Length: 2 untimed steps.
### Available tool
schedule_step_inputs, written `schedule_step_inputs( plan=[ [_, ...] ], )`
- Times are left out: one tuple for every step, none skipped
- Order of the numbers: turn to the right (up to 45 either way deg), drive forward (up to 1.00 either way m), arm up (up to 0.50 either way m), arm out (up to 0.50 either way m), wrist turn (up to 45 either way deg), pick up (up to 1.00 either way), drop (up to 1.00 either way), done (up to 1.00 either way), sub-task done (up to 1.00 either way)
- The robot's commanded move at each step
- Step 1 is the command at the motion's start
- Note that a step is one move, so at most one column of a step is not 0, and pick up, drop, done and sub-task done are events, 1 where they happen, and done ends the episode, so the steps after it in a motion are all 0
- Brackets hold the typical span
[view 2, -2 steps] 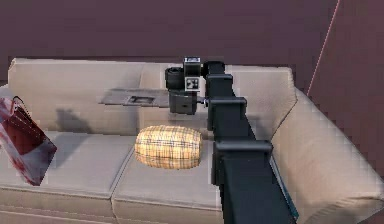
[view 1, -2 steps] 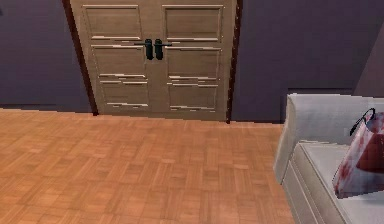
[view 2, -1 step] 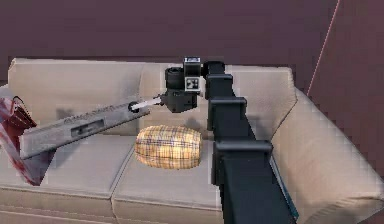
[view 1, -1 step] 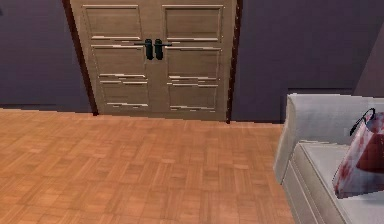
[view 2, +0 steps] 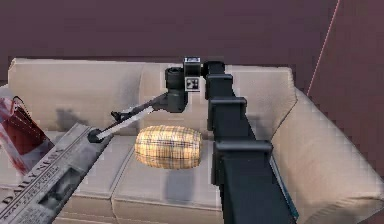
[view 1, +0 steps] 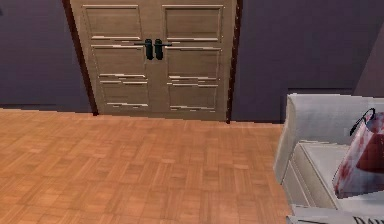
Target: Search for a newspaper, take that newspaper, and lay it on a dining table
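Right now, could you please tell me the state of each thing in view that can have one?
double door: shut.
newspaper: lying on the sofa seat.
plaid cushion: lying on its side on the seat.
red and white bag: standing upright beside the newspaper.
gripper: at the newspaper; cannot tell whether it holds anything.

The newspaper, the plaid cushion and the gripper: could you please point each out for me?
newspaper point(view 2: 55, 172), arm side view, middle of its printed page.
plaid cushion point(view 2: 168, 147), arm side view, centre of its front.
gripper point(view 2: 97, 133), arm side view, between its fingertips.
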Motion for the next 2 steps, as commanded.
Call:
schedule_step_inputs(
  plan=[
    [0.0, 0.00, 0.00, 0.00, -45.0, 0.00, 0.00, 0.00, 0.00],
    [0.0, 0.00, 0.00, 0.00, -6.0, 0.00, 0.00, 0.00, 0.00]
  ],
)
